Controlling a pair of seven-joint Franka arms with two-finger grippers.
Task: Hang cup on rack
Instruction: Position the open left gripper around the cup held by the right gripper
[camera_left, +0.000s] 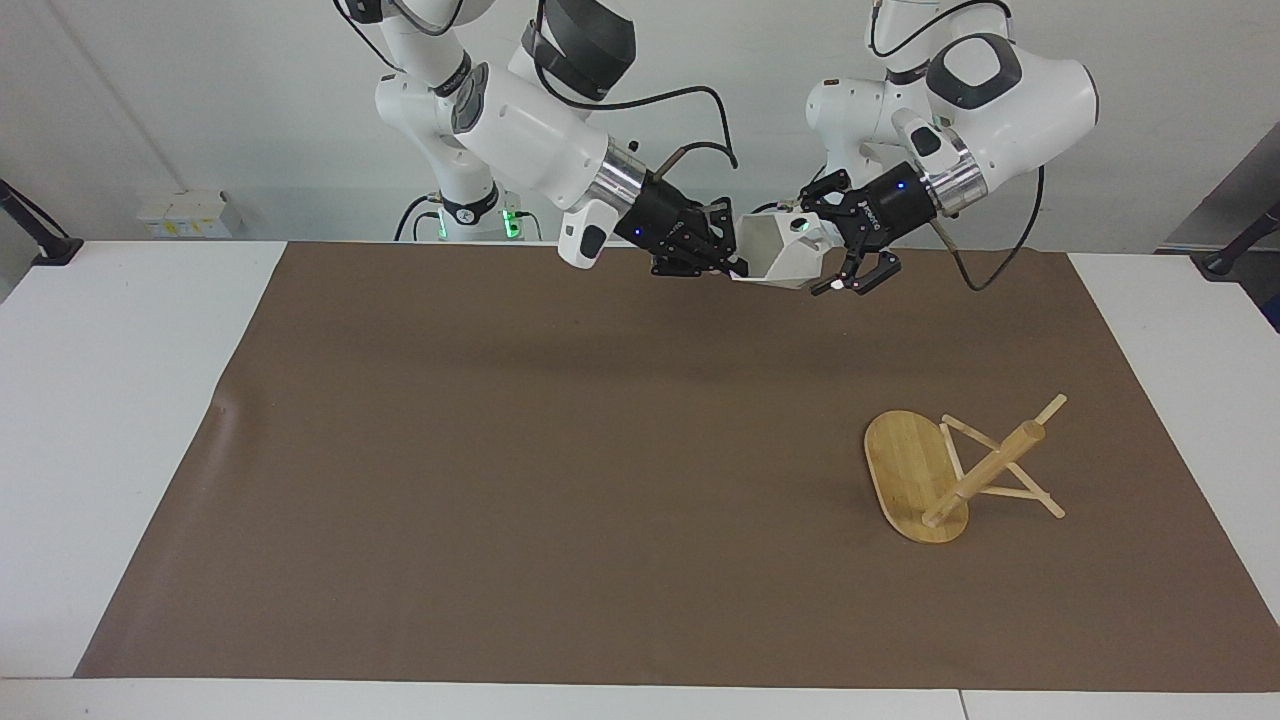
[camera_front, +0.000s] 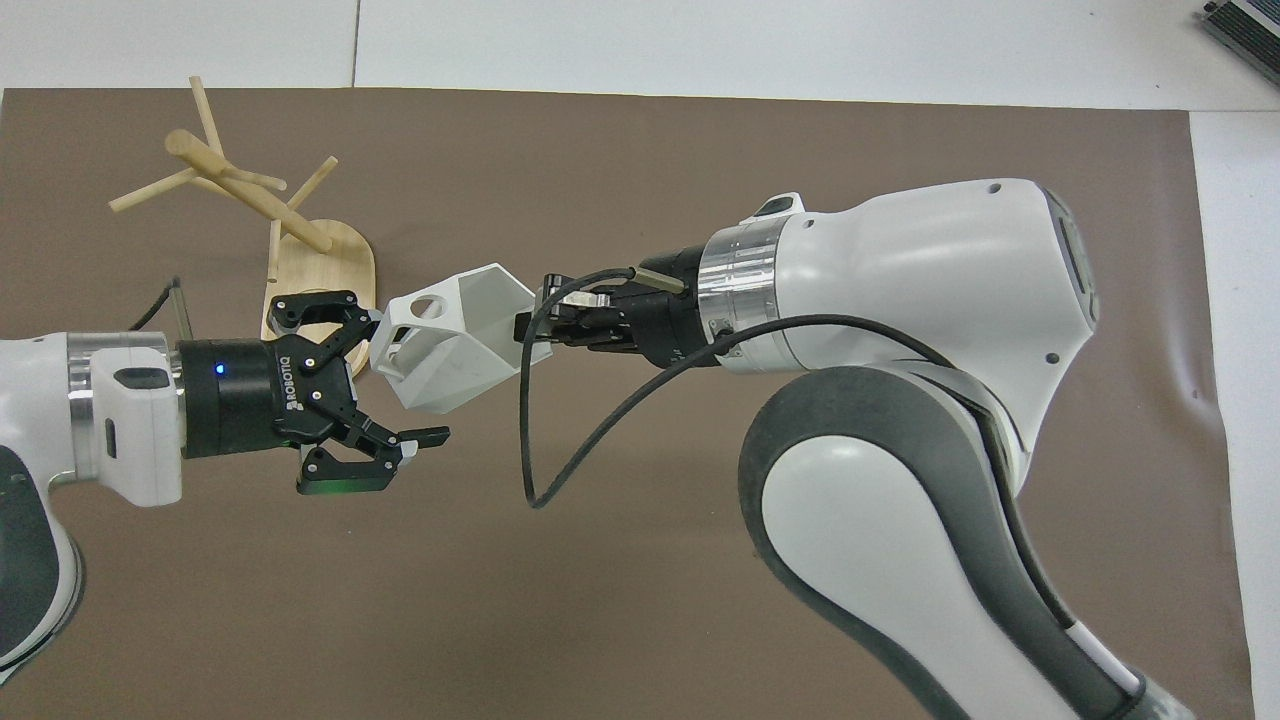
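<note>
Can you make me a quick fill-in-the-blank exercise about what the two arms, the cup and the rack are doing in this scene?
1. The white cup is held up in the air by the ____ gripper.
2. The left gripper has its jaws ____ around the cup's handle end.
3. The bamboo rack is not standing upright; it lies ____ on the brown mat.
4. The rack rests toward the ____ arm's end of the table.

Missing words: right; open; tipped over; left
</note>
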